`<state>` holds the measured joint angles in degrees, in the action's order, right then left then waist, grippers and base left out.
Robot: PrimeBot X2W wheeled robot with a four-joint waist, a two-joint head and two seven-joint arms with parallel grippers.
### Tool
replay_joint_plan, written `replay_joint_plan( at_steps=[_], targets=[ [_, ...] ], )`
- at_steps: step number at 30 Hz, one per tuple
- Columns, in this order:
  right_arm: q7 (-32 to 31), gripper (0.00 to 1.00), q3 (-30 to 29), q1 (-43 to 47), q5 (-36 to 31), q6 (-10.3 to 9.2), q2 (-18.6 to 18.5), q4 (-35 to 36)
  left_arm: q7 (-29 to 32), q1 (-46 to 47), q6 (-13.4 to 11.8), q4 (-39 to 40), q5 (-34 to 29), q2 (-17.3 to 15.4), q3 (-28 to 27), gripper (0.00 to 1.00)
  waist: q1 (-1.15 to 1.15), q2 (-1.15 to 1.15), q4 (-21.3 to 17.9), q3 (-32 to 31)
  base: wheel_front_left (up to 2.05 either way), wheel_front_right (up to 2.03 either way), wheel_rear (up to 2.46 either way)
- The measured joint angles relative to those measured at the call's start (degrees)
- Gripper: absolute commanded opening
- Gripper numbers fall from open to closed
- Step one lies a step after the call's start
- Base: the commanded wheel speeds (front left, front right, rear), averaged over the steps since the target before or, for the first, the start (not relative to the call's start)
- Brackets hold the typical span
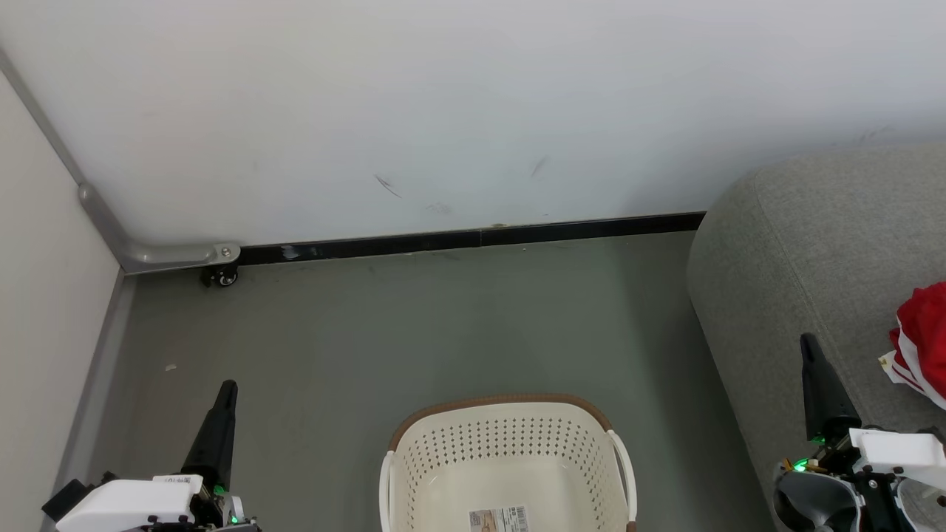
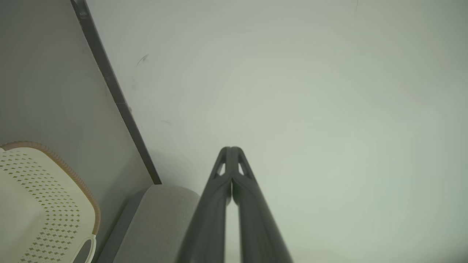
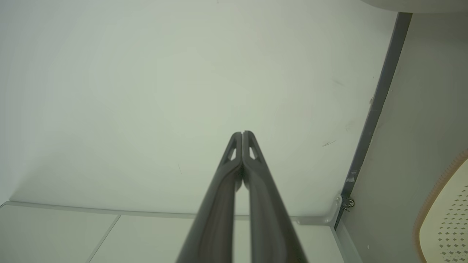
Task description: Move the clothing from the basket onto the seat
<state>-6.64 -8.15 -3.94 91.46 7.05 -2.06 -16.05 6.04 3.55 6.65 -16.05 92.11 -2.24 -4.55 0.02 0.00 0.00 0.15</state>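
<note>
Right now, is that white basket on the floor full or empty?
Empty, as far as shows: the basket has bare cream walls and a bare floor but for a label. Its near end is cut off.

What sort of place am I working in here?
Probably a corner of a plain indoor room, perhaps a mock living space: a white wall with black skirting, a grey floor, a grey upholstered seat and a laundry basket.

left gripper [image 1: 226, 390]: lower left of head view, fingers pressed together, pointing up-frame, tip leaning slightly right | right gripper [image 1: 810, 346]: lower right, fingers pressed together, pointing up-frame, tip leaning slightly left
</note>
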Motion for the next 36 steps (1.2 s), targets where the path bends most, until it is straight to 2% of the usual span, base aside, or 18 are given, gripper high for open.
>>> replay_joint_plan(
  at_steps=[36],
  targets=[
    [0.01,0.0,0.07,0.0,0.02,0.0,0.0,0.01,0.0,0.02,0.41,-0.21,-0.01,0.0,-0.05,0.0,-0.01,0.0,0.0,0.0,0.0,0.0,0.0]
  ],
)
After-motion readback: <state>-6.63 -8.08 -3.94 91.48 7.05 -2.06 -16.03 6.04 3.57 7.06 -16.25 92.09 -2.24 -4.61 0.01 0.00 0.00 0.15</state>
